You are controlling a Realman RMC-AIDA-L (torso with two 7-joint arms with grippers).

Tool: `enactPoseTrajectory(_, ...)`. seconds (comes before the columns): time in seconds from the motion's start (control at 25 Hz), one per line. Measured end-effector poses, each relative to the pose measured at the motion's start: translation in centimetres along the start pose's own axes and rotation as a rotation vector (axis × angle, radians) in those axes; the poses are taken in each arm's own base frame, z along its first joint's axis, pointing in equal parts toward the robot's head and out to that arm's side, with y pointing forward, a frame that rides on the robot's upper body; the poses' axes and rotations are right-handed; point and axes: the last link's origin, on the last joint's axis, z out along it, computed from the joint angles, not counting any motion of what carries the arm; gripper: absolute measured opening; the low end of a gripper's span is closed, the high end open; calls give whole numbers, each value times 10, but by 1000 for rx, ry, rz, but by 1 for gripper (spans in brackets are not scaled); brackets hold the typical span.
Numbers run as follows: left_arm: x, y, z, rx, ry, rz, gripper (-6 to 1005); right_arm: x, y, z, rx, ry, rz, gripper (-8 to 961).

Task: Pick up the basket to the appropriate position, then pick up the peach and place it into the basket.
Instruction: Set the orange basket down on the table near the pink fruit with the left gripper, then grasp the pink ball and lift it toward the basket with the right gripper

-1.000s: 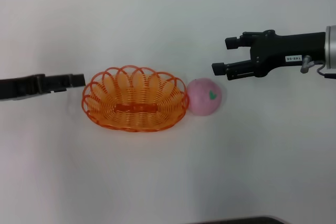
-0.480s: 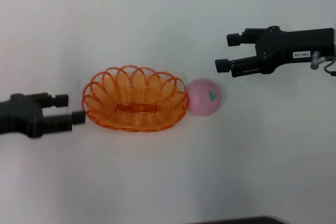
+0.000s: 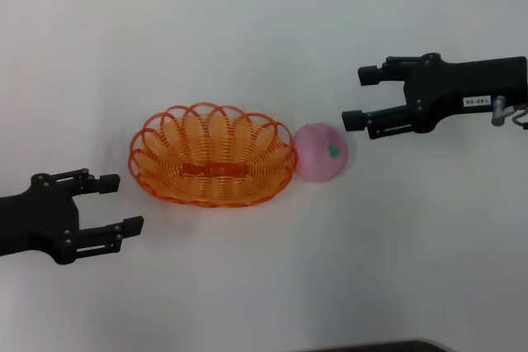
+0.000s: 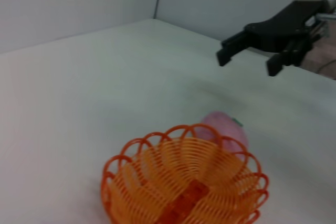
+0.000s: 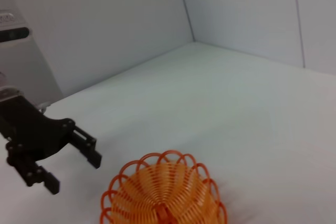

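The orange wire basket (image 3: 211,157) stands on the white table, left of centre; it also shows in the left wrist view (image 4: 184,184) and the right wrist view (image 5: 164,193). The pink peach (image 3: 322,152) with a green leaf mark rests against the basket's right end; it shows behind the basket in the left wrist view (image 4: 227,130). My left gripper (image 3: 120,204) is open and empty, near the table's front left, below the basket's left end. My right gripper (image 3: 360,97) is open and empty, above and to the right of the peach.
The white table (image 3: 247,30) spreads around the basket and peach. Pale walls stand behind it in the wrist views. A dark edge (image 3: 371,346) shows at the front of the head view.
My left gripper has moved from beside the basket's left end toward the front and now shows open. My right gripper has pulled slightly to the right. Basket and peach have not moved.
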Motion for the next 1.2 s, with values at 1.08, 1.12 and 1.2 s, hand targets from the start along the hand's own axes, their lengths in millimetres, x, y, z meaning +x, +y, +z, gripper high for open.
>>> enactPoseTrajectory(1.08,-10,11,-9,8,99,93,743,-102,2,1,135,548,505,930)
enactPoseTrajectory(1.12,-9,11,-9,6,102,94,743,-105,3,4,145,580,502,920)
enactPoseTrajectory(1.2,-8,11,-9,6,108,95,743,-108,4,10,187,640,492,901)
